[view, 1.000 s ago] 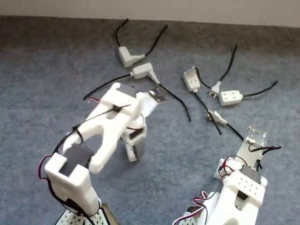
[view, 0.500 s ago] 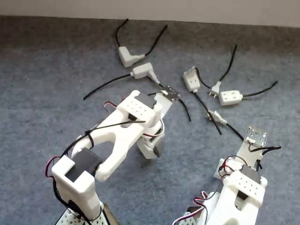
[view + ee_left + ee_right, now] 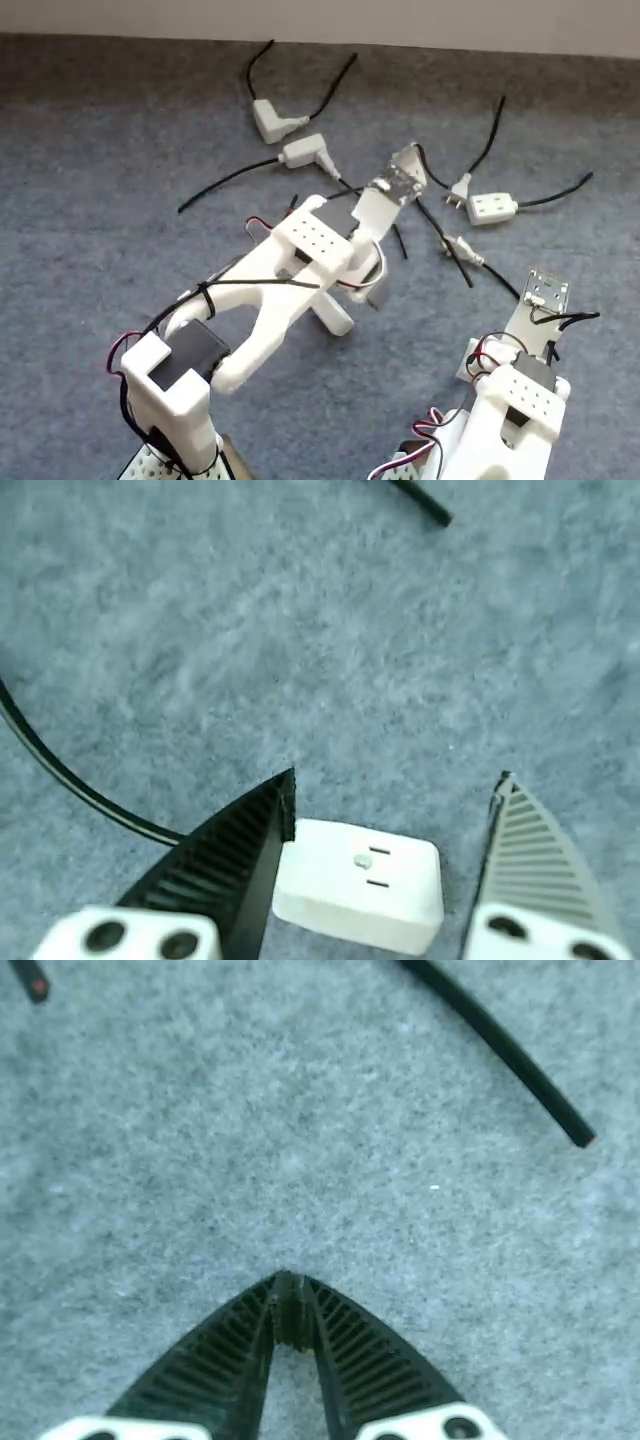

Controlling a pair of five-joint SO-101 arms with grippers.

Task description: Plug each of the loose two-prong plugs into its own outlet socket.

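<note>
My left gripper (image 3: 398, 177) hangs open over a white outlet socket (image 3: 414, 183) in the middle of the grey carpet. In the left wrist view this socket (image 3: 360, 885) lies between the spread fingers of the left gripper (image 3: 395, 780), slots facing up, close to the black finger (image 3: 240, 845). Nearby lie a small two-prong plug (image 3: 460, 190), a second socket (image 3: 492, 207) and another plug (image 3: 460, 247). Farther back rest a white plug (image 3: 305, 152) and an angled socket (image 3: 268, 120). My right gripper (image 3: 541, 290) (image 3: 288, 1295) is shut and empty, low over bare carpet at the front right.
Short black cords trail from every piece, among them one cord (image 3: 70, 770) beside my left finger and another cord (image 3: 500, 1045) ahead of my right gripper. A pale wall edge (image 3: 320, 20) bounds the carpet at the back.
My left arm has swung right and farther out, from bare carpet left of centre to above the middle socket. The right arm has not moved.
</note>
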